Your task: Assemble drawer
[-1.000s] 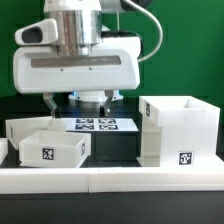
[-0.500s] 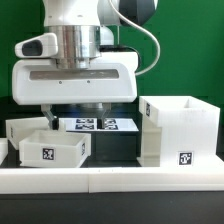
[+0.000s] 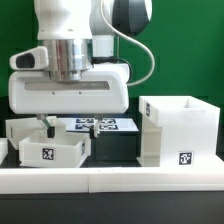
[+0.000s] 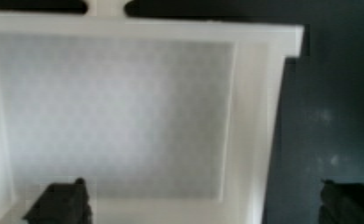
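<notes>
My main worry is that the casing [image 3: 180,130], upright on the worktop [image 3: 115,150] at the exterior view's right, could get clipped by a carried tray. A lesser one: the end effector [image 4: 205,203], spread and empty, straddles a tray wall [image 4: 268,110], so a descending fingertip might strike it. I count one casing, then two trays at the left: front tray [image 3: 52,152] and rear tray [image 3: 22,130].

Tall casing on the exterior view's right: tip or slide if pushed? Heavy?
The casing shows an open top and thin white walls: probably hollow, light, fairly stiff. Its base looks broad and flat, so a low push likely slides it; a high one might tip it. Smooth plastic may slip in a grip.
</notes>
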{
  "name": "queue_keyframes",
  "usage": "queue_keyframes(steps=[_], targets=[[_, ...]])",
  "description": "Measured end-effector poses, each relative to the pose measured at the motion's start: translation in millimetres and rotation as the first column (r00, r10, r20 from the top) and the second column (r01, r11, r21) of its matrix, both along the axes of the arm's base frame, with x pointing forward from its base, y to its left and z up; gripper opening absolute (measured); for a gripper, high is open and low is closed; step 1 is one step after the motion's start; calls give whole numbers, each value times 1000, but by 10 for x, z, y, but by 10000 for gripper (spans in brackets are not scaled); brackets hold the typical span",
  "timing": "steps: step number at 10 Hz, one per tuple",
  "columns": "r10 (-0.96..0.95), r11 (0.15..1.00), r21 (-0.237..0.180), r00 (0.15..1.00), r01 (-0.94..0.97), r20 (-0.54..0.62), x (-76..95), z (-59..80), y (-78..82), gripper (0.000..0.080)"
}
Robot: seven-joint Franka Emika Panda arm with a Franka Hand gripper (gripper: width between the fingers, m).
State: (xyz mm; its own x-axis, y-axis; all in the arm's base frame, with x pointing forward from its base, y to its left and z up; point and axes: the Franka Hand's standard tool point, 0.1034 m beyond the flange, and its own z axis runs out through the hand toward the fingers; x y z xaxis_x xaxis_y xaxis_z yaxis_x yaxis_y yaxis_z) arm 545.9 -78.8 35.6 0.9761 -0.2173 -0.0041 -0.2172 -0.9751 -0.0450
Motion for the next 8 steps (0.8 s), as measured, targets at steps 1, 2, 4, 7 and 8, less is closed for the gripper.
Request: queue_keyframes(steps=[1,2,4,7,8], targets=[[4,1000,-5,1000,-4,0,-27,-60,18,648],[7,1000,-7,1000,-7,-2,-62,-114,41,648],[11,1000,-9,1000,-11,-8,-105,-184,66,648],[15,1000,-15,1000,-15,-11,-139,-281,74,648],[15,1000,-15,1000,-15,-12,-143,-293,73,648]])
